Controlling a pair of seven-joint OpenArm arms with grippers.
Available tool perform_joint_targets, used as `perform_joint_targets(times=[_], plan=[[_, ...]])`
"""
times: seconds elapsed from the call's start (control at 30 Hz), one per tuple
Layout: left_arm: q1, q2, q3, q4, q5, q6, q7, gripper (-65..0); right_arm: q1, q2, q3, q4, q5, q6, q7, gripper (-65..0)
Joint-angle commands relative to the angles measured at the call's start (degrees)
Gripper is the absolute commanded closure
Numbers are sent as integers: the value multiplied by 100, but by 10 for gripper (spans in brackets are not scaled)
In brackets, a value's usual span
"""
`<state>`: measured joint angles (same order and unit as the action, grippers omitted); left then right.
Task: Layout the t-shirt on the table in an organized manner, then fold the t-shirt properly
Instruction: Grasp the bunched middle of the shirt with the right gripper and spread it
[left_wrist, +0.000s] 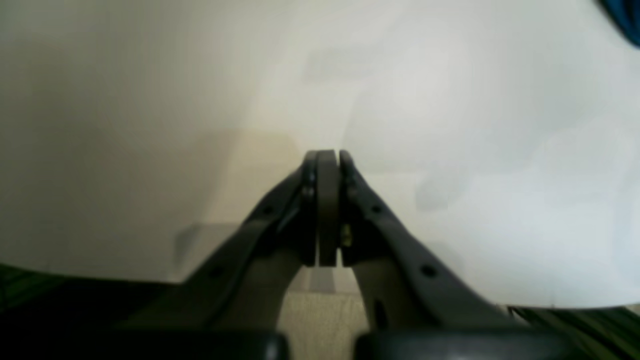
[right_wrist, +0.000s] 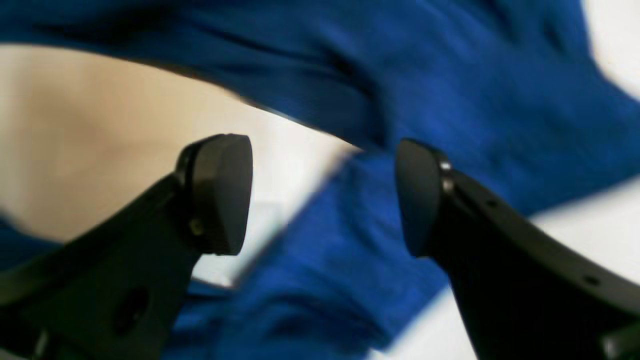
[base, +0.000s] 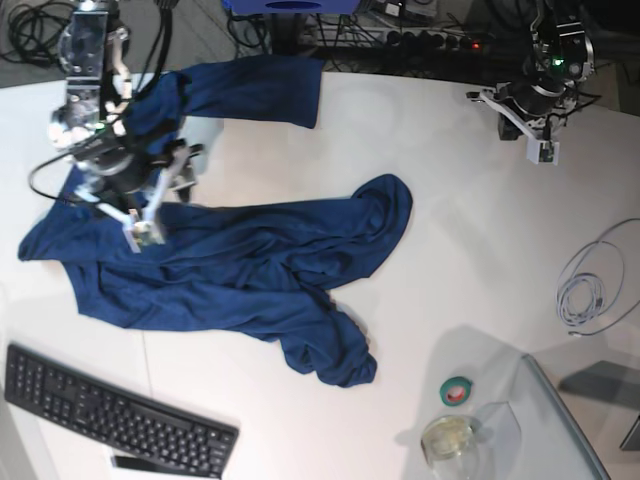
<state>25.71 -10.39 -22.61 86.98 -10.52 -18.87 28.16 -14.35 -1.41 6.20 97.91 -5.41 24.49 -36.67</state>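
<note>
- Base view: bright, even overhead light on the large white smooth tabletop (base: 480, 250); sharp focus.
- Both wrist views: soft, blurred; plain dark navy-blue cloth t-shirt (right_wrist: 450, 100) smeared.

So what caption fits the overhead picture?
Rumpled t-shirt on the table; right claw open over it, left claw shut.

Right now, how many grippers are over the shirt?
1. The right gripper hangs open above the shirt at the table's left; the left gripper, shut, is over bare table, far right.

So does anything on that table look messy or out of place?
Yes: the t-shirt lies crumpled and twisted across the table, with bunched folds instead of lying flat. Nothing looks spilled or broken.
</note>
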Motion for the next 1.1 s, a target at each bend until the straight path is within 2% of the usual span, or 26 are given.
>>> perform_joint_targets(times=[0.0,0.13,0.2,0.27,0.3,0.37,0.47,0.53,0.57,0.67,0.83,0.97,1.07], plan=[[-79,33,6,106,-51,-104,-113,0,24,22,-176,104,27,-18,93,-410],[-202,296,147,317,-51,-209,-113,-10,33,57,-694,104,18,-10,93,-410],[-237,358,287,388,-51,-209,-113,-204,42,198,-993,104,18,-1,93,-410],[-246,367,393,397,-51,-209,-113,-332,94,453,-1582,104,18,-1,110,-410],[-246,376,402,397,-51,-209,-113,-365,209,567,-1908,104,18,-1,110,-410],[-246,376,393,370,-51,-209,-113,-374,463,673,-2435,51,18,-10,110,-384],[-229,349,375,370,-51,-209,-113,-374,885,620,-2857,-107,18,-10,84,-273],[-211,340,217,370,-51,-209,-113,-374,1255,392,-3094,-503,18,-10,67,-213],[-211,358,85,370,-51,-209,-113,-374,1413,295,-3156,-775,18,-10,67,-209],[-211,367,-266,370,-51,-209,-113,-374,1844,-74,-3182,-1663,18,-10,67,-210],[-193,358,-732,212,-51,-271,-113,-374,2116,-329,-3182,-2323,18,-10,84,-218],[-211,367,-1102,-61,-51,-482,-113,-374,2310,-452,-3182,-2709,18,-10,137,-333],[-193,367,-1181,-78,-51,-482,-113,-374,2424,-461,-3182,-2877,18,-10,330,-335]])
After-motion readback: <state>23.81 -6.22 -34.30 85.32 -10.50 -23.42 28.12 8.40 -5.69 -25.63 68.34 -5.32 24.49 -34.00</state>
